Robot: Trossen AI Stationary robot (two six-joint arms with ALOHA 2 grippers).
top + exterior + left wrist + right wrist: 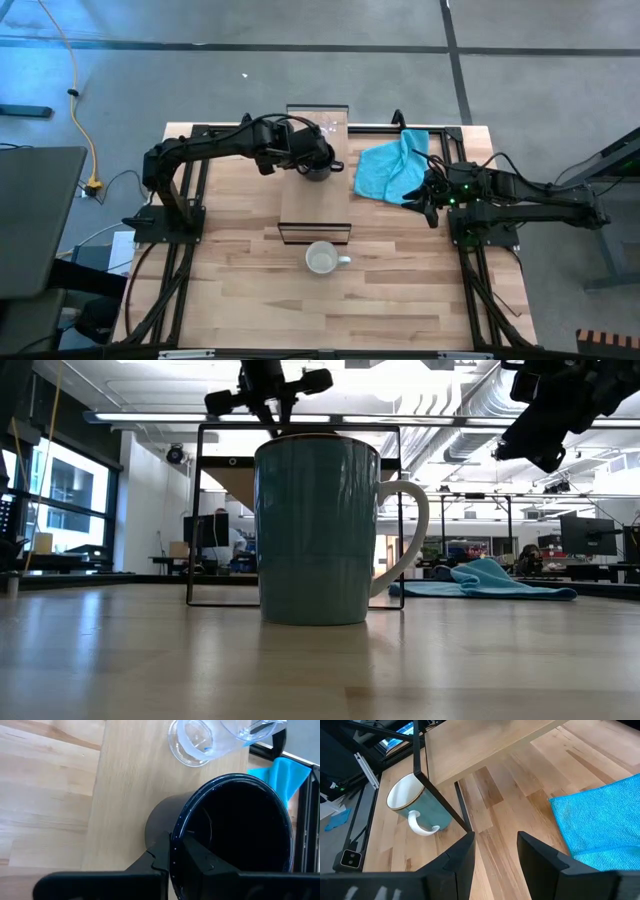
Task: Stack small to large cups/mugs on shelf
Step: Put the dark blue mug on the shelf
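A black mug (240,835) stands upright over the light-wood shelf (315,205), about midway along it, with my left gripper (174,857) shut on its rim. Just beyond it, a clear glass cup (192,742) rests with its base on the shelf board (125,795). A mug with a teal outside, white inside and white handle (322,260) stands with its base on the table, by the shelf's near end. My right gripper (495,850) hangs open over the table's right side, with nothing between its fingers. My left gripper pinches the black mug's rim (176,837), one finger inside the mug and one outside against its wall. The fingers slant down from the table's left side. The mug stays upright, mouth up; I cannot tell whether its base rests on the shelf board.
A crumpled turquoise cloth (390,168) lies on the table right of the shelf, just ahead of my right gripper (418,196). The shelf's dark frame (200,510) stands on the table. Bare wood lies along the table's near edge.
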